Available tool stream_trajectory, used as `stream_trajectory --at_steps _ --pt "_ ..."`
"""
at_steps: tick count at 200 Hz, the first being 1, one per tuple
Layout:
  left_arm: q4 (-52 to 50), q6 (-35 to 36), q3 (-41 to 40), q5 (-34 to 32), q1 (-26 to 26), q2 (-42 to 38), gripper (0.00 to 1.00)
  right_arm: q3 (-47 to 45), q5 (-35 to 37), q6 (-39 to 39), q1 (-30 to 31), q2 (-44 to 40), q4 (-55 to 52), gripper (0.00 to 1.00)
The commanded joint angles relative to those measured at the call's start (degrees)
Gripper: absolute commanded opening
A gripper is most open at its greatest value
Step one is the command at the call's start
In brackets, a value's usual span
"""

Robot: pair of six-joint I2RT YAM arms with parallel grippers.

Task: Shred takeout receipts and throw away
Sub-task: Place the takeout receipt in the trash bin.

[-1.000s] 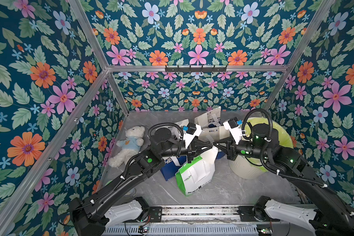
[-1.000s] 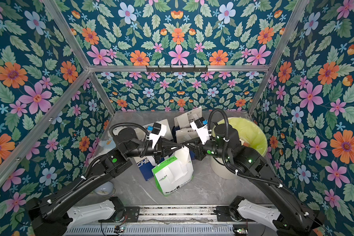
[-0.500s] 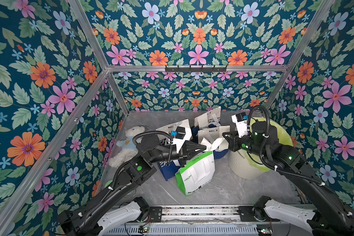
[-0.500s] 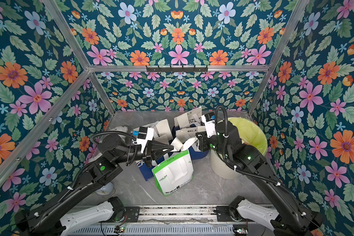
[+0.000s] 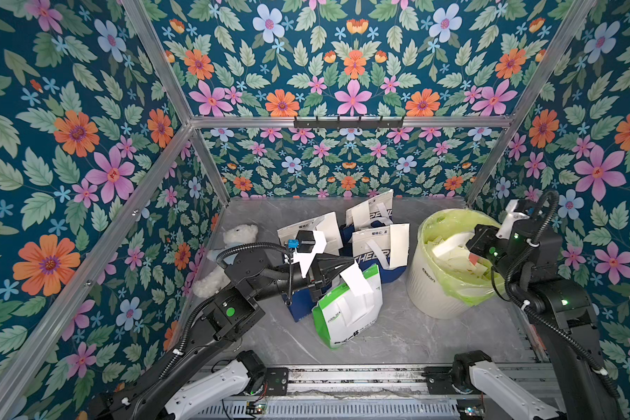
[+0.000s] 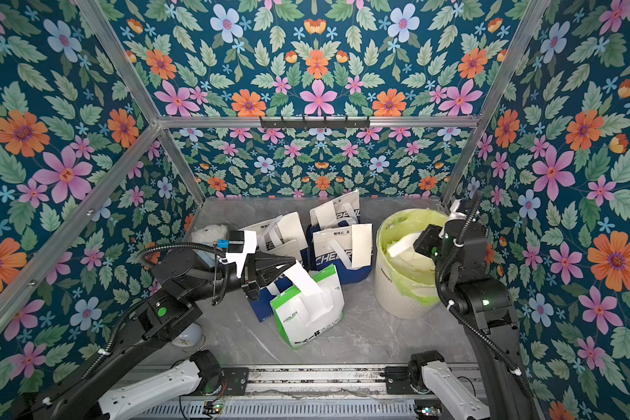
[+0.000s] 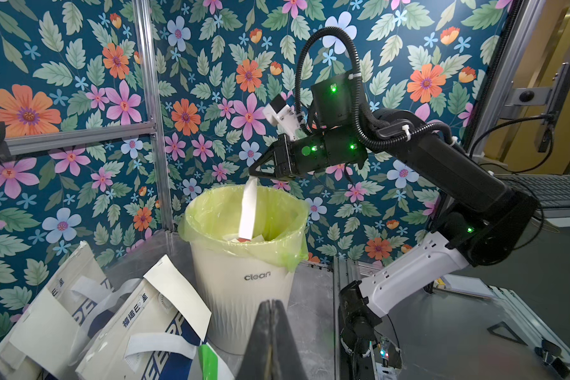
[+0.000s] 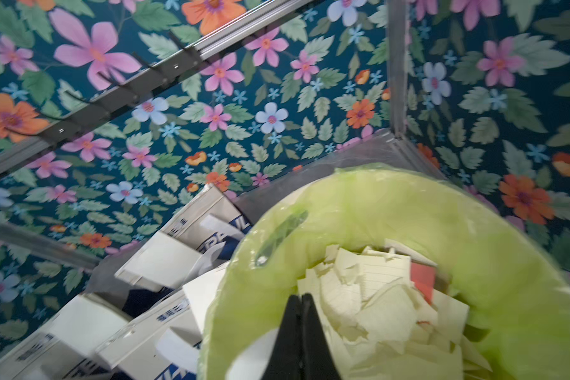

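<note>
Receipt strips, two: left strip (image 5: 357, 282) hangs from left gripper (image 5: 351, 260), clenched on it, above one green bag (image 5: 342, 320); right strip (image 7: 248, 210) hangs from right gripper (image 7: 251, 173), clenched too, into one bin (image 7: 244, 296). Three whole receipts (image 5: 399, 244) on three blue bags (image 5: 370, 256). Top views show left strip, left wrist doesn't; left wrist shows right strip's full drop.

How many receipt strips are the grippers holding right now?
2. One strip hangs from the left gripper above the white-and-green bag; the other strip hangs from the right gripper over the bin.
</note>
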Motion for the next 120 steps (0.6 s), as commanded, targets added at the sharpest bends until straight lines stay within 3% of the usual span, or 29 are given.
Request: stream_trajectory --at_steps 1,29,44,50,63,71,96,120 --pt "0.93 0.27 -0.06 -0.38 -0.05 0.62 0.0 -1.05 2.77 2.87 -3.34 -0.48 -3.15 0.0" --pt "2.28 -0.48 -0.14 -0.55 0.0 1.35 0.0 -4.65 0.05 2.83 -5.41 -1.12 -2.57 0.0" --pt "3.29 -1.02 -0.23 -0.56 0.0 1.71 0.0 -6.0 -4.85 1.88 -5.42 -0.32 -2.34 0.0" --pt "3.64 -1.21 -0.23 -0.56 -0.01 1.84 0.0 -6.19 -7.37 1.49 -5.49 0.18 -2.39 0.12" --pt "4.3 -1.6 -0.23 -0.77 0.0 2.23 0.0 -6.33 -12.47 1.3 -5.45 1.08 -2.54 0.49" --pt "4.86 -1.91 -0.23 -1.0 0.0 2.45 0.0 -6.37 -14.81 1.29 -5.43 1.34 -2.11 0.63" --pt "6.94 -3.11 -0.36 -0.7 0.0 3.55 0.0 -6.11 -17.94 0.23 -5.42 1.57 -0.82 0.8" --pt "10.15 -5.01 -0.49 -0.05 0.0 5.32 0.0 -4.88 -22.1 -2.76 -5.47 1.6 -0.6 0.84"
